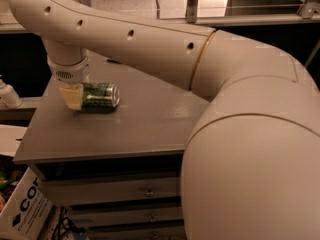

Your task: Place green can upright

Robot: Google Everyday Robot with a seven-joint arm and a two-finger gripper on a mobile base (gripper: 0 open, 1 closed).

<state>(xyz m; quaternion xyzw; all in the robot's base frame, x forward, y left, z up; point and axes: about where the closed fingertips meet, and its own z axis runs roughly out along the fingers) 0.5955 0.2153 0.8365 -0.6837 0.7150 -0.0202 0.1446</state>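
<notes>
The green can [101, 96] lies on its side on the grey table top [125, 129], near the left end, with its silver end facing right. My gripper [72, 98] hangs from the wrist at the can's left end and covers that end. I cannot tell whether the can rests on the table or is slightly raised. My arm [150, 44] reaches in from the right, across the back of the table.
A white bottle [7, 95] stands on a lower surface left of the table. A cardboard box [22, 211] sits on the floor at the bottom left. Drawers [145, 191] are below the table top. My arm's bulky body [255, 159] fills the right side.
</notes>
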